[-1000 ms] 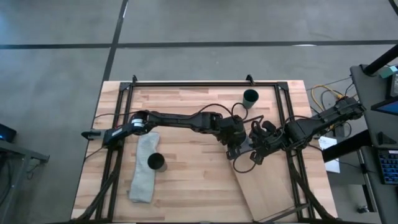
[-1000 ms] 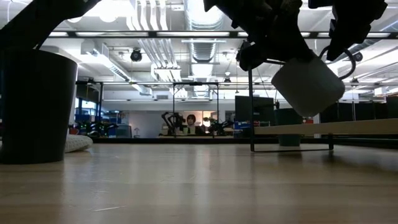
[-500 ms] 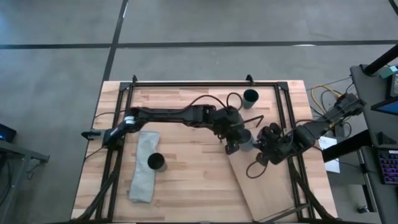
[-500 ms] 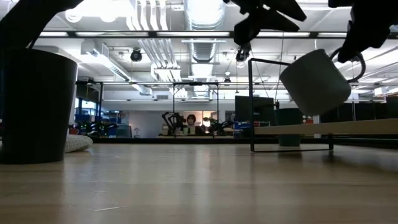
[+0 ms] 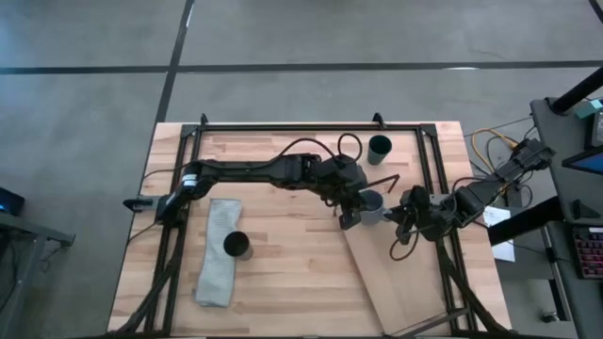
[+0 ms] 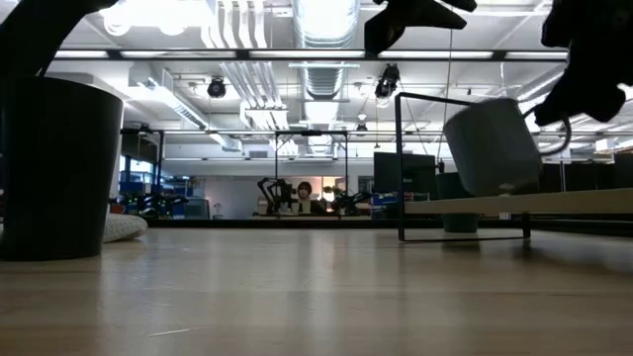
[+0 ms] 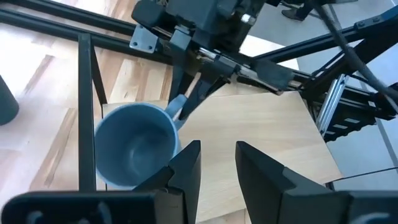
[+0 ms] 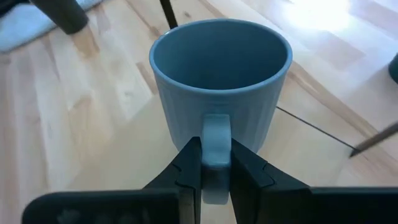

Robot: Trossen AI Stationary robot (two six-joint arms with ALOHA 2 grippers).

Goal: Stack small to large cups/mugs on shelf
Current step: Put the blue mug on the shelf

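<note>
The blue-grey mug (image 5: pixel 370 204) stands upright at the far end of the pale wood shelf (image 5: pixel 407 275), beside its wire frame (image 6: pixel 401 163). In the low view the mug's base (image 6: pixel 495 190) is level with the shelf top (image 6: pixel 554 204). My right gripper (image 8: pixel 216 163) is shut on the mug's handle. My left gripper (image 7: pixel 217 168) is open, just above and beside the mug (image 7: pixel 137 146), touching nothing. The teal cup (image 5: pixel 379 148) stands on the table's far side. The black cup (image 5: pixel 236 246) stands beside the grey cloth (image 5: pixel 217 268). My right gripper pinches the mug's side handle (image 8: pixel 216 135) between its two fingers, coming slanted down from the table's right side. The mug is upright with its mouth up. I cannot tell whether its base rests on the shelf or hangs just above it.
The shelf board runs slanting from the table's middle toward the near right corner, most of its surface bare. Dark table-frame bars (image 5: pixel 435 169) run along both sides. Cables loop by the left wrist (image 5: pixel 330 151). A dark wire rod (image 5: pixel 384 179) lies near the mug.
My right gripper has turned the mug from tilted to upright and lowered it onto or just above the shelf's far end. My left gripper, close against the mug a second ago, has drawn up and away from it.
</note>
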